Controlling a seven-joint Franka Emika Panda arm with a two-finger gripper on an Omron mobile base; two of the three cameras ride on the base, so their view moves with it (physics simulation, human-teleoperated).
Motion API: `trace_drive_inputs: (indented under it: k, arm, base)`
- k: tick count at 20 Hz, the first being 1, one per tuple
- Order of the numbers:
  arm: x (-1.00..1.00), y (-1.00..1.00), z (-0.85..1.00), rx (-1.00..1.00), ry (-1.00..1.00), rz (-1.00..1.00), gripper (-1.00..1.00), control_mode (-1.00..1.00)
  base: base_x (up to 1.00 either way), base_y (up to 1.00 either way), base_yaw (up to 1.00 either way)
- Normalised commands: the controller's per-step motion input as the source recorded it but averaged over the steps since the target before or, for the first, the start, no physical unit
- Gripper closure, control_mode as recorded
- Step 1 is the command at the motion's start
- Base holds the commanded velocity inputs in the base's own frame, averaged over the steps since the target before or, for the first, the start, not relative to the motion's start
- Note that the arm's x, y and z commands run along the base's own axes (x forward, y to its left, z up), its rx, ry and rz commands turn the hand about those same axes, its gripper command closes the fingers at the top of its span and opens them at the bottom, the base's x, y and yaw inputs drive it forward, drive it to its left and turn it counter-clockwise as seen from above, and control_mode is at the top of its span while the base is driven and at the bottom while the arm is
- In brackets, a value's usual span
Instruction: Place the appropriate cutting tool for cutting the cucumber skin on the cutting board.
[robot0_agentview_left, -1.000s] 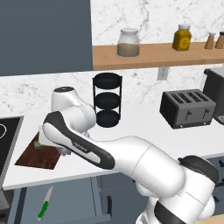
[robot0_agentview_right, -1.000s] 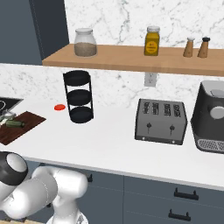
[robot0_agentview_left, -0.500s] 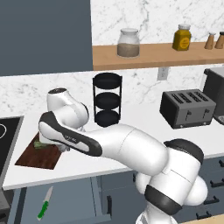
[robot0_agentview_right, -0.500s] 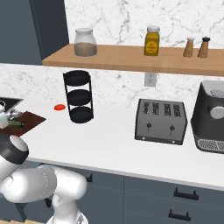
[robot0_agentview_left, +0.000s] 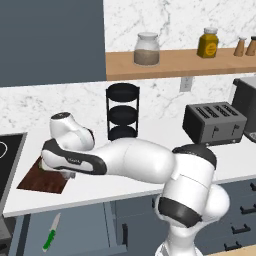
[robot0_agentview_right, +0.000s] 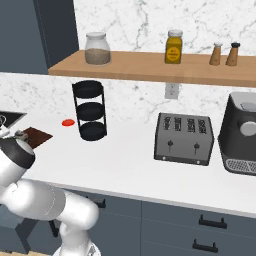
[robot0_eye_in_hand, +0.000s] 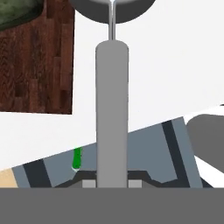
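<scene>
Since the earlier frames the arm has swung further left and lower over the cutting board (robot0_agentview_left: 44, 178). The gripper (robot0_eye_in_hand: 112, 181) is pinched on the peeler (robot0_eye_in_hand: 112, 109), whose grey handle runs just beside the board's edge, above the counter (robot0_eye_in_hand: 175, 65). Beyond, the cucumber (robot0_eye_in_hand: 17, 11) lies on the board.

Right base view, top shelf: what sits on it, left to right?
Glass jar → amber jar with white lid → two shakers: light-capped, then dark-capped.
</scene>
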Motion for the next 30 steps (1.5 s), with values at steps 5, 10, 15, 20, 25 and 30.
trace_drive_inputs:
  k: [5,10,15,20,25,30]
  arm:
    - [0.34,0.32,-0.26,0.00,0.00,-0.03,1.00,-1.00]
    - [0.35,0.25,-0.28,0.00,0.00,-0.02,1.00,-1.00]
    - [0.25,0.17,-0.34,0.00,0.00,0.00,1.00,-1.00]
    - [0.21,0.20,-0.25,0.00,0.00,0.00,1.00,-1.00]
    - [0.15,0.21,-0.03,0.00,0.00,-0.01,1.00,-1.00]
    - [0.10,0.16,-0.10,0.00,0.00,0.00,1.00,-1.00]
  base:
    - [0.00,0.00,0.00]
    - [0.00,0.00,0.00]
    - [0.00,0.00,0.00]
    - [0.00,0.00,0.00]
    - [0.00,0.00,0.00]
    - [0.00,0.00,0.00]
